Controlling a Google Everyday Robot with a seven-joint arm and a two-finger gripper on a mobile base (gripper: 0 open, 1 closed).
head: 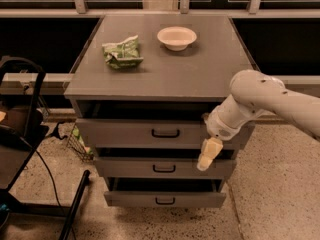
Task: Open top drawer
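Three grey drawers stack in the cabinet (pixel 165 76), each with a black bar handle. The top drawer (pixel 120 133) sits just under the cabinet's top, its front standing a little forward with a dark gap above it. The gripper (pixel 205 160) hangs pointing down before the right end of that drawer's front, its tip over the middle drawer (pixel 130 168) (whether it is spread or closed cannot be told), well right of the handle (pixel 165 133). On top lie a green bag (pixel 122 52) and a white bowl (pixel 176 37).
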